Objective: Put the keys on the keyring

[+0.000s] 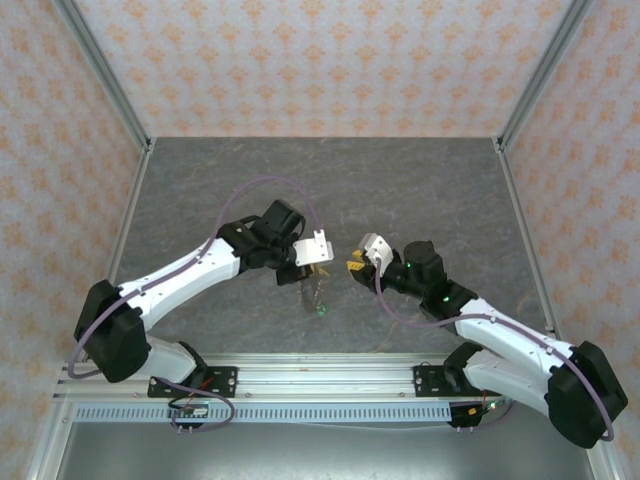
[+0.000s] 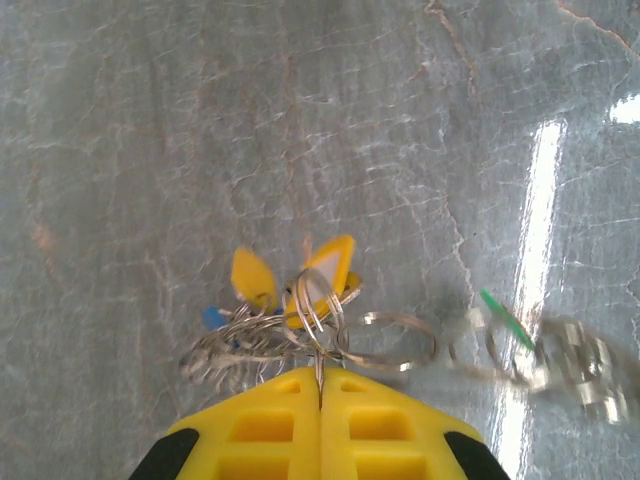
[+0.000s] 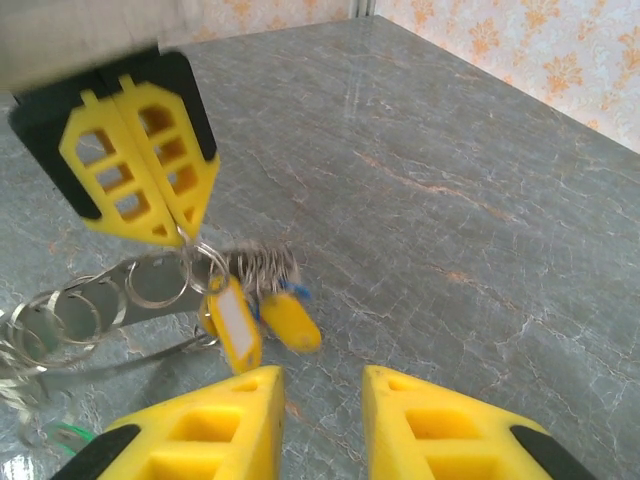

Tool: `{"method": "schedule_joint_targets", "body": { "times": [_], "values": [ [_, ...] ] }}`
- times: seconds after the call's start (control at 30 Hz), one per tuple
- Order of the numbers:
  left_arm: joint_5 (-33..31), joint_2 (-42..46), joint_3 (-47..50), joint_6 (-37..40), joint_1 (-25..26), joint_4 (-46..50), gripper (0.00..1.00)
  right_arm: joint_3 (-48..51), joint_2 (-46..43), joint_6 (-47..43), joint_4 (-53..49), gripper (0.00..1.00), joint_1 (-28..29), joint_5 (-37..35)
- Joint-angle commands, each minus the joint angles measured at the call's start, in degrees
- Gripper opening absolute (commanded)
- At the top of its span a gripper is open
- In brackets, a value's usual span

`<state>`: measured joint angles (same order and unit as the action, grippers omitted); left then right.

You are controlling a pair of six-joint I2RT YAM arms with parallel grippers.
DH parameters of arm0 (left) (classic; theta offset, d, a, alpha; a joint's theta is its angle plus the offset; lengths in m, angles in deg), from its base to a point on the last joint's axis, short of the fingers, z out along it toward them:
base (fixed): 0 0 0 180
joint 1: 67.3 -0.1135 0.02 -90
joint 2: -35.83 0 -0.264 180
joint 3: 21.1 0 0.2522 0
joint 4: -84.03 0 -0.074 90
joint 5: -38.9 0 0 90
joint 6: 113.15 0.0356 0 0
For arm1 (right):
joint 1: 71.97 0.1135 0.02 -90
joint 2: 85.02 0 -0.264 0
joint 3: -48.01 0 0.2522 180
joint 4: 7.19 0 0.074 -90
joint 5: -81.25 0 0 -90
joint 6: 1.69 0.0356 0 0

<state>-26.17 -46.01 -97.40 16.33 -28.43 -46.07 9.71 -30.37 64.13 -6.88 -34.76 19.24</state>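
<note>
Nearest the lens in the right wrist view, the right claw (image 3: 322, 385) shows two yellow latticed plastic fingers spread apart, with nothing between them. The task's cluster hangs just ahead of that gap and slightly to its left: small silvery metal keys (image 3: 250, 325) with yellow plastic tags and one blue head, gathered on a thin silvery wire keyring (image 3: 197, 262). The left claw (image 3: 178, 228) sits at upper left, tips downward and fingers pressed together, pinching the top of the keyring. The cluster is therefore suspended above the grey marbled tabletop (image 3: 480, 200). The yellow tags hang with their long axes pointing down toward the right claw. A chain of linked silvery rings (image 3: 90, 310) trails to the left, ending near a green tag (image 3: 65, 435); whether that end rests on the tabletop cannot be told. In the top view both arms bend inward, claws facing each other near mid-table, close but apart. The right claw is the free one; reaching a tag would likely need only a short forward advance.
</note>
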Motion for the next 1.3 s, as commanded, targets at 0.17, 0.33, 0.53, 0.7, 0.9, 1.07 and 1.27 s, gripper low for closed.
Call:
{"method": "schedule_joint_targets", "body": {
  "times": [0.17,0.33,0.53,0.7,0.9,1.07,1.27],
  "values": [
    [3.4,-5.2,-1.1,-5.8,3.4,-7.0,0.0,1.7,-2.2,1.7,0.3,0.25,0.1,-3.9],
    [8.5,-8.6,0.5,-10.0,4.6,-13.6,0.0,2.4,-3.1,2.2,0.4,0.25,0.1,-6.5],
    [12.4,-11.6,5.3,-17.0,4.7,-24.4,0.0,3.3,-3.9,3.0,0.5,0.24,0.1,-9.7],
    [10.2,-13.7,6.9,-20.3,4.7,-28.7,0.0,4.2,-4.7,4.7,1.6,0.24,0.1,-16.5],
    [2.9,-16.2,8.6,-27.2,5.5,-35.6,0.0,5.7,-6.3,6.3,4.8,0.26,0.0,-22.1],
    [-0.1,-17.0,11.5,-33.7,6.2,-44.8,0.05,5.9,-7.0,7.3,5.1,0.28,-0.4,-28.0],
    [-2.8,-12.7,13.8,-35.1,6.2,-48.2,0.2,7.0,-8.3,10.2,6.0,0.37,-1.8,-35.4]
  ]
}}
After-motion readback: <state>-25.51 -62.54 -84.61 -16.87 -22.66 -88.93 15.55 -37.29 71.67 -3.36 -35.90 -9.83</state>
